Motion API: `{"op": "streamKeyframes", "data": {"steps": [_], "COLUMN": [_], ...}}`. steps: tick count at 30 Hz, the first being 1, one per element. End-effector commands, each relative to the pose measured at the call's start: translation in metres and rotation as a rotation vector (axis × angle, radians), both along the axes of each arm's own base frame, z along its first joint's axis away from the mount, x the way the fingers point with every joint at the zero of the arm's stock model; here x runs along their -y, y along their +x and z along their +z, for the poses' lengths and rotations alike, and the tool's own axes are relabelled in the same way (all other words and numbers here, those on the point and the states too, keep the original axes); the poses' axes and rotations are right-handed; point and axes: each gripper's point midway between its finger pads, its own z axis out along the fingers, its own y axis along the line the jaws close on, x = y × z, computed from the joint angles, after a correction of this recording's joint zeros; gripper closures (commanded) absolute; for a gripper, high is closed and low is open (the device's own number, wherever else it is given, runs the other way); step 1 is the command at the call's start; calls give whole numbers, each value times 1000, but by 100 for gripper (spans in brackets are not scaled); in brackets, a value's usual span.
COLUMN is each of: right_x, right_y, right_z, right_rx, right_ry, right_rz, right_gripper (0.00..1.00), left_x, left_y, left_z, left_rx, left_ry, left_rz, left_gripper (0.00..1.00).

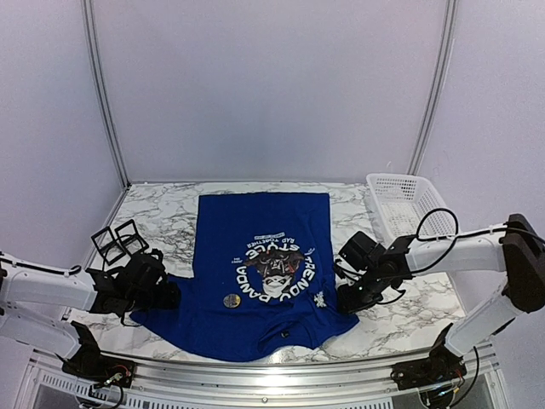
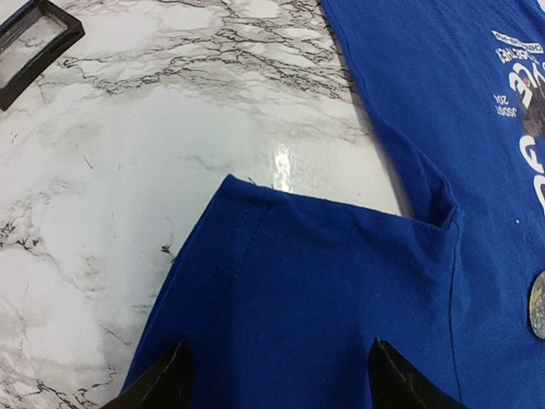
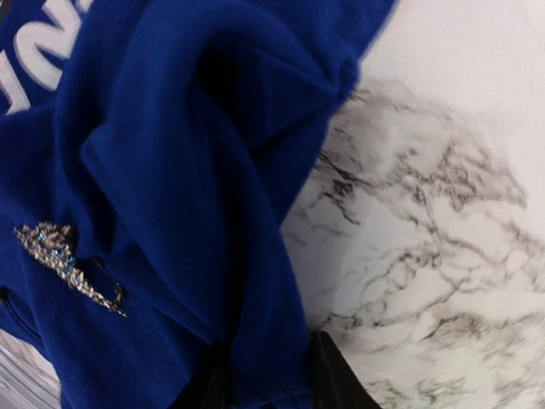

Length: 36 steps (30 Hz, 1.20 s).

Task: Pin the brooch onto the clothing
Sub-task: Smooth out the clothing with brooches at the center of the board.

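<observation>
Blue T-shirt (image 1: pixel 255 217) lies spread on the marble table (image 1: pixel 162 221). Your left gripper (image 2: pixel 277 383) hangs with jaws apart over one sleeve, and your right gripper (image 3: pixel 264 385) straddles a fold — grip unclear. The brooch (image 3: pixel 64 264) sits on the cloth — probably pinned, unconfirmed.

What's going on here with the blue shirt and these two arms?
Two robot arms are working on a blue T-shirt spread on a marble table; the job is to pin a brooch onto it. The sparkly brooch lies on the shirt near the right sleeve; I can't tell whether it is fastened. The right fingers have a bunched fold of that sleeve between them, though a firm grip isn't clear. The left fingers stand open over the other sleeve, holding nothing.
</observation>
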Motion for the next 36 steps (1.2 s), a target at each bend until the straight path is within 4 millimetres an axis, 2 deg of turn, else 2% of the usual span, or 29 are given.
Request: {"op": "streamKeyframes", "data": {"steps": [1, 7, 10, 11, 17, 21, 25, 27, 29, 32, 34, 36], "right_x": [15, 53, 59, 59, 52, 49, 51, 42, 27, -2, -17, -19], "right_y": [-24, -32, -35, -38, -53, -30, 4, 28, 52, 75, 79, 79], "right_z": [-14, 5, 14, 15, 20, 48, 61, 70, 81, 87, 79, 64], "right_rx": [-60, 30, 43, 36, -41, 37, 104, 154, 208, 232, 195, 149], "right_ry": [-57, -87, -68, -60, -12, 27, 50, 94, 135, 198, 228, 214], "right_rz": [-84, -254, -286, -288, -258, -237, -211, -176, -117, -14, 24, 27], "right_gripper": [79, 98, 100, 99, 74, 73, 75, 75, 75, 70, 65, 64], "left_x": [-24, -46, -50, -51, -45, -32, -9, 10, 32, 72, 92, 106], "left_y": [-22, -30, -27, -26, -17, -6, 18, 35, 52, 76, 92, 106], "left_z": [-28, -27, -18, -15, 2, 24, 65, 85, 94, 87, 71, 50], "left_rx": [-115, -95, -51, -36, 12, 60, 161, 205, 212, 154, 100, 44], "left_ry": [27, 16, 6, 6, 10, -25, -23, -7, 13, 35, 54, 70], "left_rz": [93, 207, 224, 228, 174, 132, 32, -50, -128, -255, -309, -329], "left_gripper": [27, 25, 24, 24, 23, 23, 23, 22, 21, 21, 21, 21]}}
